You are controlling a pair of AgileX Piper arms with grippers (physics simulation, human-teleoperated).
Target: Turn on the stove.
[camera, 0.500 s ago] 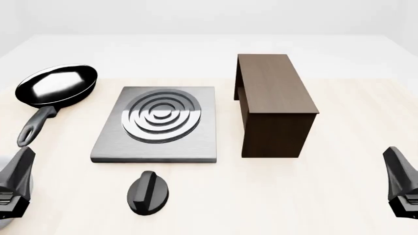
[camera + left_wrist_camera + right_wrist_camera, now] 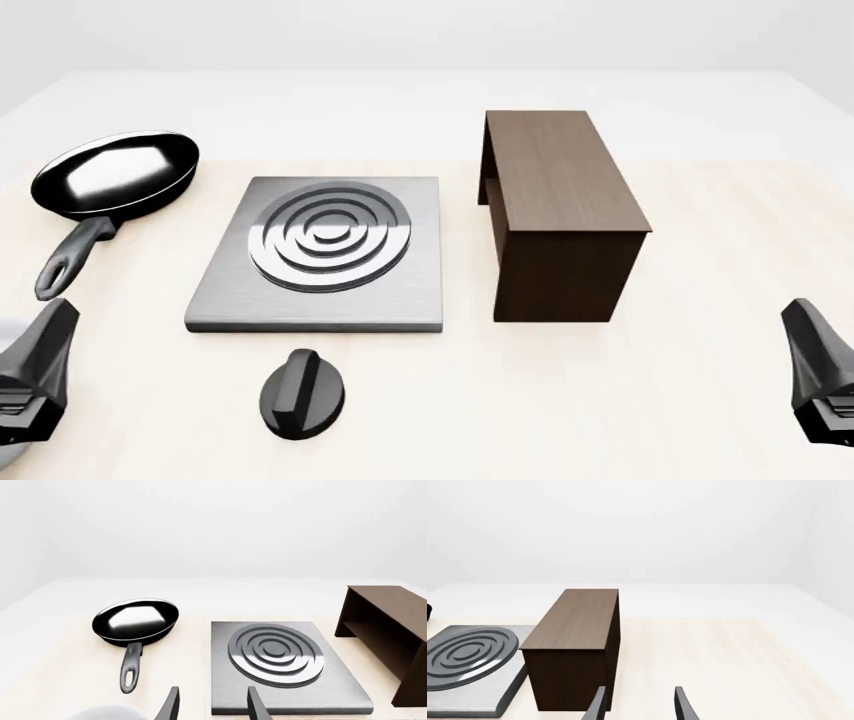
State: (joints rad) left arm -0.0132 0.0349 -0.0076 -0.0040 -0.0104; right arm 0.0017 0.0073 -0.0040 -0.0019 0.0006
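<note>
My left claw and right claw gape empty; the knob, right of my left claw, points its ridge away toward the stove.

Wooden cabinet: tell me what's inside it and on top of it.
Nothing sits on top of the cabinet. Its open side, seen in the left wrist view, shows only bare dark interior; the deeper part is hidden by its walls.

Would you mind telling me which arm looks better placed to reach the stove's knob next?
Probably the left. The knob sits in front of the stove, on the left half of the table, much nearer the left hand. The right hand is far across, past the cabinet.
</note>
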